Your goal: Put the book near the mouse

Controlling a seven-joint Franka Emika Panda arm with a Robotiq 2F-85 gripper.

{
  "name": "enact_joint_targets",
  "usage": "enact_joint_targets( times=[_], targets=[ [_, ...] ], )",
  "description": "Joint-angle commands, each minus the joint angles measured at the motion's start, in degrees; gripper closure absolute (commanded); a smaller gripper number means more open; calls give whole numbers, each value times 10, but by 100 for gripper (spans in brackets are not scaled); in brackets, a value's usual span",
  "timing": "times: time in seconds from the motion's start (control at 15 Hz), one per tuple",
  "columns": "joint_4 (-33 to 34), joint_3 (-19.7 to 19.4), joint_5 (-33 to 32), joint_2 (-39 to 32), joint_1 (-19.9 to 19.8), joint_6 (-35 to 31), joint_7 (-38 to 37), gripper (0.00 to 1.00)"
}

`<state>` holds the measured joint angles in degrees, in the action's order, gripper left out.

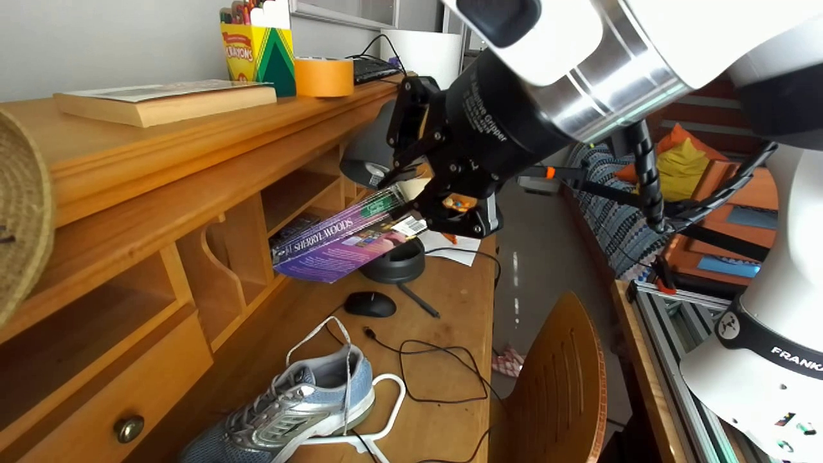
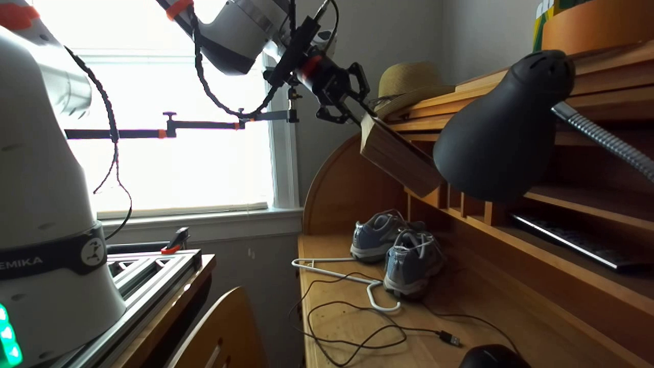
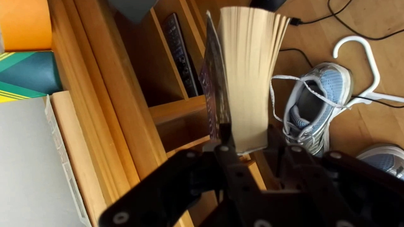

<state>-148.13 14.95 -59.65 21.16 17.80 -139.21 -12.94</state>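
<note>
The purple-covered, cream-paged paperback book (image 1: 348, 240) is pinched at one end, across its thickness, by the black two-fingered gripper (image 3: 249, 136). It is held tilted, higher than the black oval computer mouse (image 1: 370, 304), presumably for clearance before being lowered beside it.

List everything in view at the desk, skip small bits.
book: 1, purple, in gripper
mouse: 1, black, on desk
shoes: 2, grey and blue, on desk
hanger: 1, white, by shoes
cables: count unclear, black, on desk
round object: 1, black, near mouse
paper: 1, white, on desk
lamp: 1, grey, over desk
buttoned device: 1, black, inside desk
thick book: 1, tan edges, atop desk
crayon box: 1, yellow and green, atop desk
tape roll: 1, orange, atop desk
keyboard: 1, black, atop desk
hat: 1, tan, atop desk
chair: 1, brown, beside desk
gripper: 1, black, holding book
arm: 1, white, over desk
</note>
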Motion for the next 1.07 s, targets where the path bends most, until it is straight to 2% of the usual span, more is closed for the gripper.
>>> enact_joint_targets(
  times=[0.0,0.27,0.33,0.67,1.0],
  targets=[
    [3,12,-14,-8,-12,-1,-21,71],
    [13,20,-37,-34,-19,-1,-58,71],
    [14,20,-37,-35,-20,-1,-58,93],
    [-17,35,-90,-60,-35,22,-155,93],
    [-41,26,-174,-91,-45,45,-262,93]
  ],
)
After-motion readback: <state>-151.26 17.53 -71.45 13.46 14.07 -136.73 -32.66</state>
